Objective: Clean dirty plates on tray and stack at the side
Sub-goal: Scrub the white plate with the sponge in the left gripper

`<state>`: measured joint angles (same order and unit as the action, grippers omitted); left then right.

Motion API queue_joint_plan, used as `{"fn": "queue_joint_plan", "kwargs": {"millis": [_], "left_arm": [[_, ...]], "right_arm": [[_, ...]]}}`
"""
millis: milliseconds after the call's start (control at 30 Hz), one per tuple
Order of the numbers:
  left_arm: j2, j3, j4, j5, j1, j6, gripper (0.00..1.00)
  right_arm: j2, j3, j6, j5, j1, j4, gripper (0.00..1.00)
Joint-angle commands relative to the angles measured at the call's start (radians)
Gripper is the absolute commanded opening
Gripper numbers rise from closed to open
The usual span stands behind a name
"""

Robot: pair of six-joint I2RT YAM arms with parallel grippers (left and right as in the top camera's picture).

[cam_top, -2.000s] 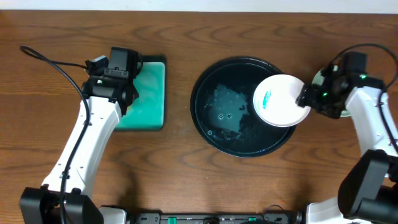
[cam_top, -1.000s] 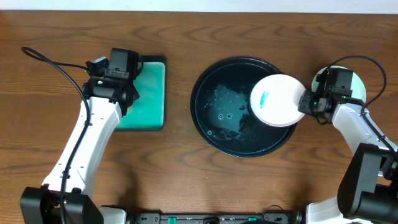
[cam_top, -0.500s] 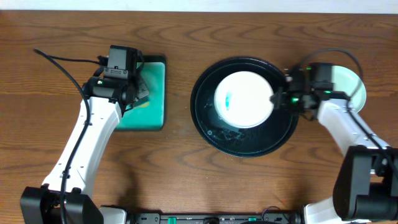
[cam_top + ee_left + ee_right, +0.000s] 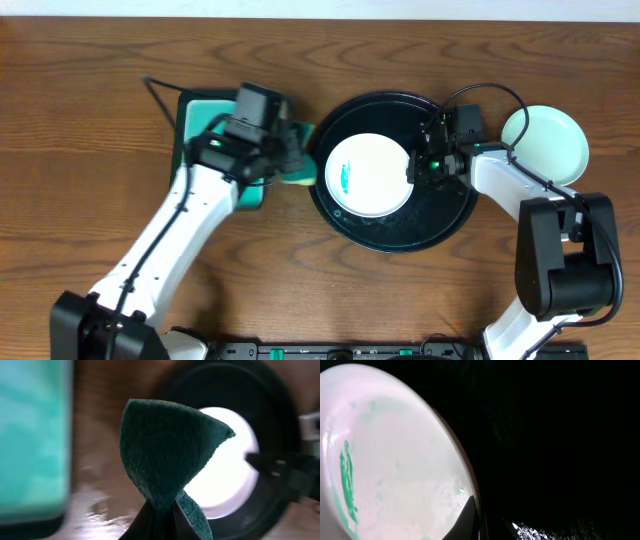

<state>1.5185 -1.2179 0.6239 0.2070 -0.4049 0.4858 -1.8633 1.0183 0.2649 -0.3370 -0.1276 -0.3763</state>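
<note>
Ok, left claw is pinched nearly shut on the folded green sponge, which sticks up out of the jaws, likely so a free edge can wipe. Just beyond it the dirty plate lies in the black tray: white, glossy, teal smear on the side nearest this claw. Its far rim is clamped by the right claw, presumably to steady it. Further out, a second plate, pale mint, looks clean, on the table.

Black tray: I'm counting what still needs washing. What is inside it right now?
One white plate with a teal smear, its right rim pinched by the right gripper. The tray floor looks wet; anything under the plate is covered.
</note>
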Motion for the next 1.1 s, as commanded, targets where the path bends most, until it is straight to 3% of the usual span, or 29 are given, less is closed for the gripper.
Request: {"fn": "queue_joint_plan", "kwargs": {"millis": [0, 267, 400, 600, 700, 900, 967, 1067], "left_arm": [[0.059, 0.006, -0.078, 0.010, -0.079, 0.105, 0.07], [0.280, 0.006, -0.362, -0.010, -0.227, 0.191, 0.07], [0.391, 0.006, -0.451, -0.050, -0.263, 0.261, 0.07], [0.483, 0.006, -0.489, -0.082, -0.279, 0.259, 0.07], [0.488, 0.006, -0.412, -0.230, -0.279, 0.251, 0.07], [0.486, 0.004, -0.191, -0.708, -0.279, 0.163, 0.07], [0.484, 0.000, -0.161, -0.800, -0.279, 0.120, 0.07], [0.467, -0.010, -0.157, -0.821, -0.279, 0.068, 0.07]], "right_arm": [[-0.070, -0.008, 0.029, 0.081, -0.005, 0.006, 0.01], [-0.064, -0.005, 0.064, 0.104, -0.004, 0.002, 0.01], [-0.064, -0.005, 0.064, 0.104, -0.005, -0.002, 0.01], [-0.064, -0.005, 0.064, 0.104, -0.005, -0.004, 0.01], [-0.064, -0.005, 0.064, 0.104, -0.004, -0.006, 0.01], [-0.064, -0.005, 0.064, 0.104, -0.004, -0.013, 0.01], [-0.064, -0.005, 0.064, 0.104, -0.004, -0.012, 0.01], [-0.064, -0.005, 0.064, 0.104, -0.004, -0.009, 0.01]]}}
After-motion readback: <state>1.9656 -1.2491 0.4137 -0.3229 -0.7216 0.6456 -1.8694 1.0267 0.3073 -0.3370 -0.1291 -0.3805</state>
